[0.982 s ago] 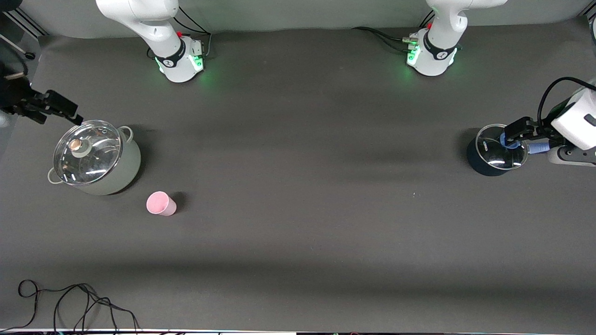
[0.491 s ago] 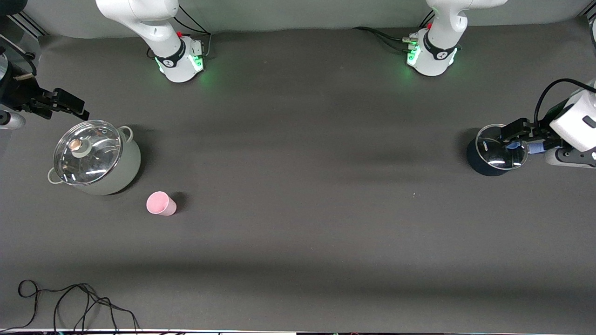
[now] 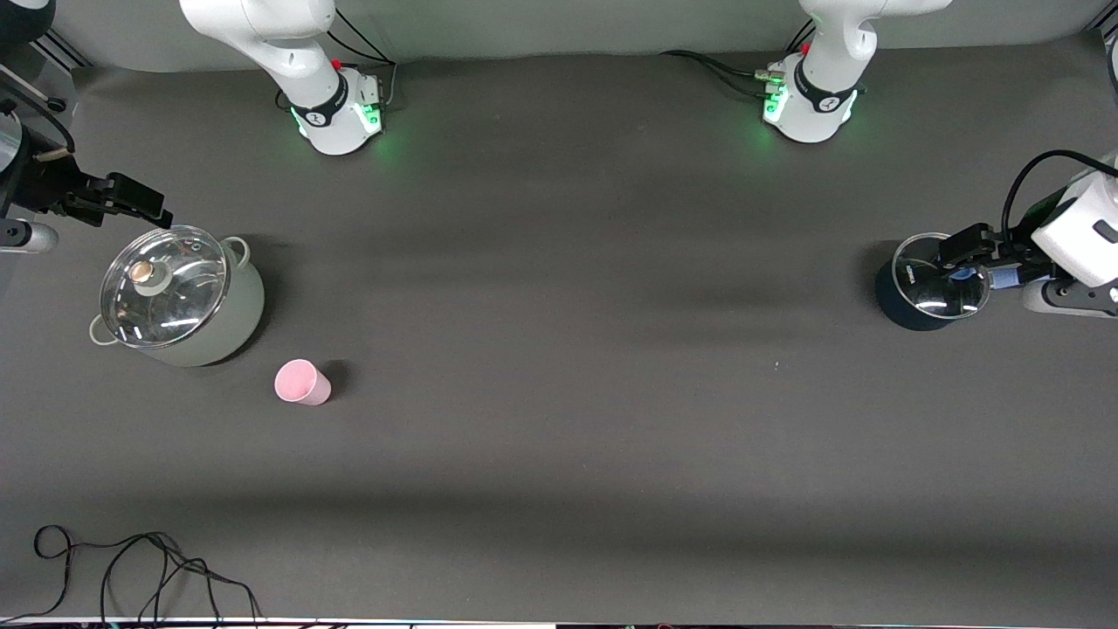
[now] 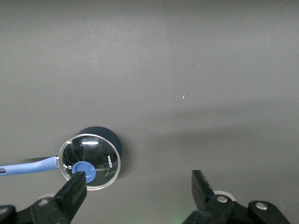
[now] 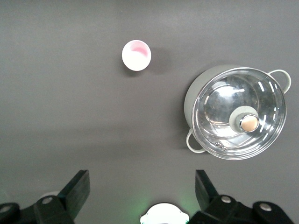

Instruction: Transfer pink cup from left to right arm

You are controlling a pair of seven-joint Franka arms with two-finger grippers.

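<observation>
The pink cup [image 3: 301, 383] stands upright on the table toward the right arm's end, nearer to the front camera than the grey pot. It also shows in the right wrist view [image 5: 136, 55]. No gripper touches it. My right gripper [image 3: 140, 205] hovers open and empty just off the grey pot's rim, near the table's edge; its jaws stand wide apart in its wrist view [image 5: 141, 178]. My left gripper [image 3: 961, 243] hovers open and empty over the dark pot at the left arm's end of the table; its wrist view [image 4: 138, 179] shows wide jaws.
A grey pot with a glass lid [image 3: 179, 297] stands beside the cup and shows in the right wrist view [image 5: 238, 112]. A dark pot with a glass lid and blue handle [image 3: 930, 284] also shows in the left wrist view [image 4: 91, 161]. A loose black cable [image 3: 131, 568] lies at the front corner.
The right gripper has shifted a little toward the middle of the table above the grey pot. The left gripper has shifted slightly toward the middle of the table over the dark pot. The cup has not moved.
</observation>
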